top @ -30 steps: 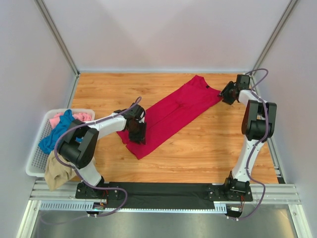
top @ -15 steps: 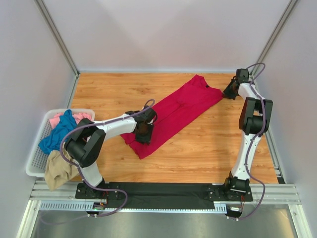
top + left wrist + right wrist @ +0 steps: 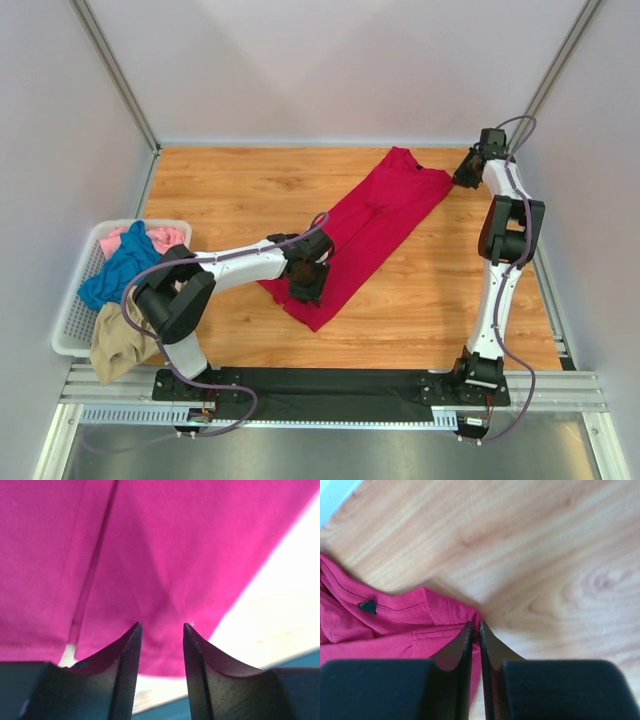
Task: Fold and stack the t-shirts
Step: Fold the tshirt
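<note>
The crimson red t-shirt (image 3: pixel 370 225) lies folded into a long strip, running diagonally from the far right to the table's middle. My left gripper (image 3: pixel 308 285) is down on its near end; in the left wrist view (image 3: pixel 161 626) the jaws stand a little apart, with the red cloth (image 3: pixel 175 540) just beyond the tips and nothing seen between them. My right gripper (image 3: pixel 462 178) is shut on the shirt's far corner (image 3: pixel 445 617), near the dark neck label (image 3: pixel 368 606); the wrist view (image 3: pixel 476 626) shows the cloth pinched. Teal (image 3: pixel 115 265), pink (image 3: pixel 160 238) and tan (image 3: pixel 115 345) tees lie in the basket.
The white lattice basket (image 3: pixel 70 320) stands at the table's left edge, with the tan tee hanging over its near rim. White walls enclose the wooden table (image 3: pixel 240 190). A black strip (image 3: pixel 330 385) runs along the near edge between the arm bases.
My left gripper has moved right and nearer, and the shirt's near end has shifted right with it. My right gripper has drawn the far corner a little farther back and right.
</note>
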`<state>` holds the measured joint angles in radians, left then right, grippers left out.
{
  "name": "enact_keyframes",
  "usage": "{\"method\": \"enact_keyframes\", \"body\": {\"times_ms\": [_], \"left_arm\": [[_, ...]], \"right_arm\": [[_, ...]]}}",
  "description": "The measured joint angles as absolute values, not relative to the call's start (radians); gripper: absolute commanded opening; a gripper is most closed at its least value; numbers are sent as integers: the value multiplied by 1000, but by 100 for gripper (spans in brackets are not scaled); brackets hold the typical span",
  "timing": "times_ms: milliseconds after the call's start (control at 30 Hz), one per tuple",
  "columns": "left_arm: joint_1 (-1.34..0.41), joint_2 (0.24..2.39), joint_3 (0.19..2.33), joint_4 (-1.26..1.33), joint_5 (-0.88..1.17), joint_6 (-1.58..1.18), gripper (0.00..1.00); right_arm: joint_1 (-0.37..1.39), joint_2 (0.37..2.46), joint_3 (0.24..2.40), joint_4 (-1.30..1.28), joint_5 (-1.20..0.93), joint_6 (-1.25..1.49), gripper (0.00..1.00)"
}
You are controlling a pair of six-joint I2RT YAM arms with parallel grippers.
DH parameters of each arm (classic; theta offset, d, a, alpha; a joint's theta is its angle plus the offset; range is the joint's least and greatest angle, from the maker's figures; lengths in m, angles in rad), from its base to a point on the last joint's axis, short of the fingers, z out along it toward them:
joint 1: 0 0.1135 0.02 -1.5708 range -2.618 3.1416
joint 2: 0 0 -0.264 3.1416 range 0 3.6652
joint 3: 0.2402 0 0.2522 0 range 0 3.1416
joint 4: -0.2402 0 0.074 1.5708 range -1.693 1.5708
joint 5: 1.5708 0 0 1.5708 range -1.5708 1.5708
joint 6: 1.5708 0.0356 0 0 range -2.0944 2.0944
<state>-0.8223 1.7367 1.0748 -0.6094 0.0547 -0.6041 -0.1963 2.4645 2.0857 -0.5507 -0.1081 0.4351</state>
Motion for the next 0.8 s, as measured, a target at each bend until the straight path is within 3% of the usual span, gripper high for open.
{"method": "enact_keyframes", "body": {"times_ms": [200, 400, 700, 800], "left_arm": [[-822, 1707, 1174, -665, 89, -558, 52], [-722, 1667, 1241, -701, 8, -457, 54], [-458, 1723, 1261, -739, 44, -347, 52], [-445, 1742, 1261, -759, 56, -325, 50]], "right_arm": [[-212, 2500, 2189, -591, -125, 437, 37], [-203, 2339, 2005, -633, -134, 474, 48], [-45, 1863, 1550, -673, -154, 589, 50], [62, 1719, 1372, -669, -155, 609, 41]]}}
